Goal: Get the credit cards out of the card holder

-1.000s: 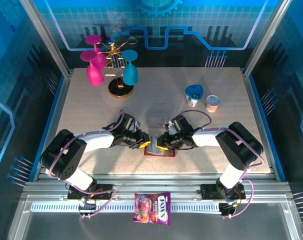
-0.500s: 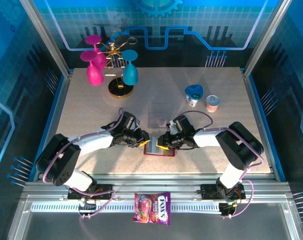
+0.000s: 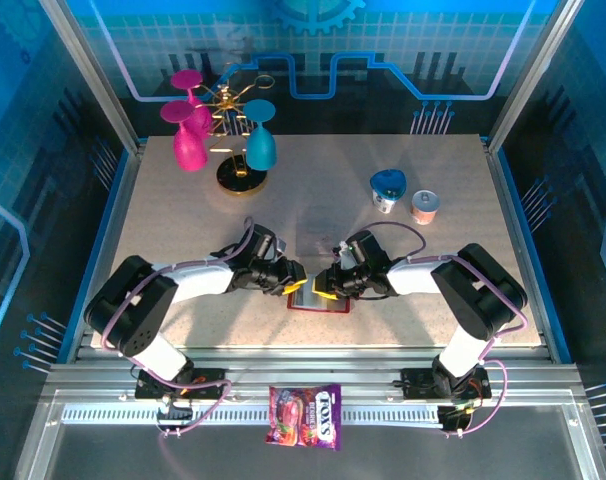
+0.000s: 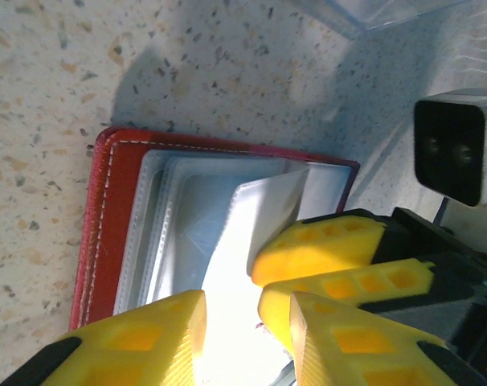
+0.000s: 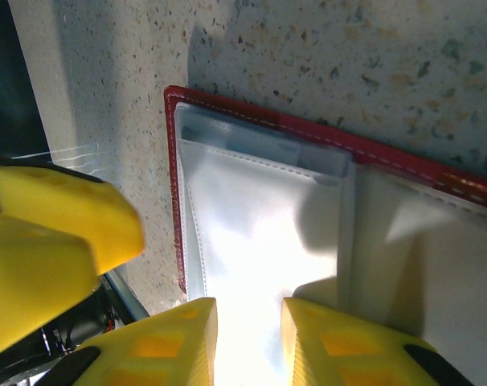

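Observation:
The red card holder (image 3: 319, 307) lies open on the table near the front edge, between my two grippers. Its red cover (image 4: 107, 209) frames pale, glaring sleeves (image 5: 259, 233). One sleeve stands lifted against the right gripper's fingers (image 4: 324, 245). The credit cards are hidden; I cannot make them out in the sleeves. My left gripper (image 3: 296, 287) (image 4: 245, 312) reaches in from the left, jaws apart over a bright sleeve. My right gripper (image 3: 322, 285) (image 5: 249, 312) reaches in from the right, jaws a little apart on the sleeve's flat face.
A colourful candy bag (image 3: 305, 415) lies on the rail in front of the table. A gold stand with pink and teal glasses (image 3: 223, 130) is at the back left. Two small cups (image 3: 388, 188) (image 3: 424, 206) stand back right. A clear flat sheet (image 3: 318, 232) lies behind the holder.
The left gripper has edged right toward the holder and its jaws have widened slightly. The right gripper and the holder have stayed put.

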`<state>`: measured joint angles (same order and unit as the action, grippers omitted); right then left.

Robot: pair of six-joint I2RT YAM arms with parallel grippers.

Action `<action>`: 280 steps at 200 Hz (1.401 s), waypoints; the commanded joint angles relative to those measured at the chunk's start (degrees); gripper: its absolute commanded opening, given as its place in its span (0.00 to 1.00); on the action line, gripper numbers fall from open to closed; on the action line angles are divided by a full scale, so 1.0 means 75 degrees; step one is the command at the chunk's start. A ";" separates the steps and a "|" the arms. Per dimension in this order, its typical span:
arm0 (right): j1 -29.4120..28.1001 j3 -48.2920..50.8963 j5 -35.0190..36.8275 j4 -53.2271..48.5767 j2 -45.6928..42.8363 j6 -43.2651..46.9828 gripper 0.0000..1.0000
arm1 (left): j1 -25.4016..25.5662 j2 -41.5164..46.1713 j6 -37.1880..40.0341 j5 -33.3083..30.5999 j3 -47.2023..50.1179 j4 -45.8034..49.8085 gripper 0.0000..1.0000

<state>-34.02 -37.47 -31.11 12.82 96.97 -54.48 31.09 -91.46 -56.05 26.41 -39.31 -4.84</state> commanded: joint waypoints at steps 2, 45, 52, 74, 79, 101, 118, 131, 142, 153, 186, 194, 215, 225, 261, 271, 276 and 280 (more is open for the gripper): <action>0.0096 0.0151 -0.0070 0.0077 0.0029 -0.0107 0.29 | 0.0082 -0.0202 -0.0179 0.0339 0.0144 -0.0357 0.34; 0.0099 0.0148 -0.0094 0.0069 0.0032 -0.0102 0.29 | 0.0079 -0.0356 -0.0204 0.0342 0.0160 -0.0394 0.34; 0.0095 0.0149 -0.0089 0.0083 0.0032 -0.0098 0.29 | 0.0082 -0.0373 -0.0205 0.0365 0.0162 -0.0421 0.34; 0.0098 0.0154 -0.0090 0.0096 0.0032 -0.0122 0.29 | 0.0080 -0.0437 -0.0206 0.0396 0.0169 -0.0443 0.33; 0.0104 0.0157 -0.0102 0.0102 0.0015 -0.0123 0.29 | 0.0085 -0.0448 -0.0213 0.0406 0.0168 -0.0453 0.33; 0.0095 0.0168 -0.0105 0.0116 0.0003 -0.0137 0.29 | 0.0083 -0.0494 -0.0217 0.0448 0.0163 -0.0459 0.33; 0.0105 0.0180 -0.0104 0.0124 0.0005 -0.0132 0.29 | 0.0095 -0.0497 -0.0226 0.0427 0.0171 -0.0478 0.33; 0.0098 0.0184 -0.0105 0.0131 0.0008 -0.0142 0.29 | 0.0096 -0.0497 -0.0237 0.0452 0.0164 -0.0501 0.32; 0.0100 0.0189 -0.0117 0.0146 0.0008 -0.0147 0.29 | 0.0097 -0.0497 -0.0260 0.0468 0.0162 -0.0535 0.30; 0.0101 0.0193 -0.0116 0.0158 0.0008 -0.0151 0.29 | 0.0094 -0.0488 -0.0278 0.0486 0.0163 -0.0572 0.28; 0.0097 0.0183 -0.0117 0.0183 -0.0049 -0.0166 0.29 | 0.0118 -0.0451 -0.0302 0.0501 0.0147 -0.0594 0.25; 0.0106 0.0180 -0.0129 0.0180 -0.0085 -0.0168 0.29 | 0.0105 -0.0450 -0.0313 0.0501 0.0144 -0.0595 0.24; 0.0112 0.0157 -0.0141 0.0201 -0.0214 -0.0167 0.29 | 0.0102 -0.0450 -0.0320 0.0521 0.0149 -0.0594 0.25; 0.0128 0.0157 -0.0139 0.0200 -0.0337 -0.0181 0.29 | 0.0107 -0.0438 -0.0328 0.0541 0.0130 -0.0608 0.24; 0.0297 0.0110 -0.0057 -0.0250 -0.0955 -0.0002 0.30 | 0.0106 -0.0282 -0.0320 0.0546 0.0034 -0.0484 0.25; 0.0377 0.0073 -0.0013 -0.0497 -0.1128 0.0089 0.30 | 0.0114 -0.0223 -0.0293 0.0557 -0.0018 -0.0397 0.25; 0.0425 0.0063 -0.0003 -0.0625 -0.1229 0.0162 0.30 | 0.0120 -0.0202 -0.0275 0.0557 -0.0048 -0.0350 0.25; 0.0470 0.0046 0.0017 -0.0734 -0.1297 0.0213 0.30 | 0.0120 -0.0173 -0.0265 0.0557 -0.0081 -0.0313 0.25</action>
<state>-32.42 -36.73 -31.55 12.19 90.80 -55.16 31.38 -94.54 -58.39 29.02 -38.85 -8.88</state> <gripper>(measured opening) 0.296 0.249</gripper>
